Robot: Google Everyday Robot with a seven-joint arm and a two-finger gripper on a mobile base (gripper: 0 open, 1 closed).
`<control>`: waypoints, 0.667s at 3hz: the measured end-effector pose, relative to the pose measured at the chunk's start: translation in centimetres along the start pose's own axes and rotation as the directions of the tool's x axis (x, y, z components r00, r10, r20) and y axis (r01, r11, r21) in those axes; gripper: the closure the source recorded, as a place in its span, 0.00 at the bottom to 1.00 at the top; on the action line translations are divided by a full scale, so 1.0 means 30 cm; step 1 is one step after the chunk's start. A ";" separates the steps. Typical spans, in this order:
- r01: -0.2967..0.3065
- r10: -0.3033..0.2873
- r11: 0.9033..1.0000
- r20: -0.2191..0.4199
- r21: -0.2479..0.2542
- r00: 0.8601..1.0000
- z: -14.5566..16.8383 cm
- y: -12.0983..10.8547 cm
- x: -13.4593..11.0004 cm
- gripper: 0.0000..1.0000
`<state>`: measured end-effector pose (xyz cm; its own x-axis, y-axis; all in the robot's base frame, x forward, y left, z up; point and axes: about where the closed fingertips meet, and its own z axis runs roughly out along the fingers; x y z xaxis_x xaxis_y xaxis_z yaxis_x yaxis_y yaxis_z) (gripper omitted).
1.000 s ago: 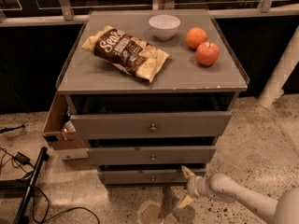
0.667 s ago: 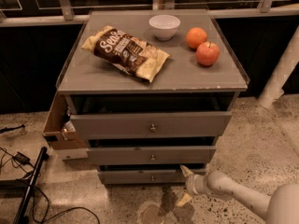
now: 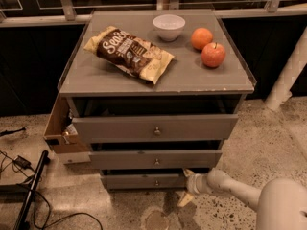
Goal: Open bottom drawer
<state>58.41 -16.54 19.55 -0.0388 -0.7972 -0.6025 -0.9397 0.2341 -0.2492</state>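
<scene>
Low at the near right, the white arm's two-finger gripper (image 3: 185,187) sits just beside the right end of the slim grey bottom drawer front (image 3: 129,181), its fingers spread and holding nothing. An open brown cardboard box (image 3: 58,128) on the cabinet's left holds small items. A white round bowl (image 3: 169,27), brown crinkled chip bag (image 3: 129,54), orange (image 3: 202,38) and red apple (image 3: 213,54) rest on top.

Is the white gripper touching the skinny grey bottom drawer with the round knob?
Cannot tell. Camera view: the gripper sits at the right end of the bottom drawer; contact unclear.
</scene>
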 end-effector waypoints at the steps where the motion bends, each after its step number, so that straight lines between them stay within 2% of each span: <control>1: 0.006 -0.006 1.000 -0.020 -0.013 1.000 0.035 -0.023 0.002 0.00; 2: 0.011 -0.012 1.000 -0.038 -0.027 0.999 0.064 -0.039 0.002 0.00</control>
<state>60.16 -15.79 18.36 -0.0401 -0.8206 -0.5700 -0.9490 0.2098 -0.2353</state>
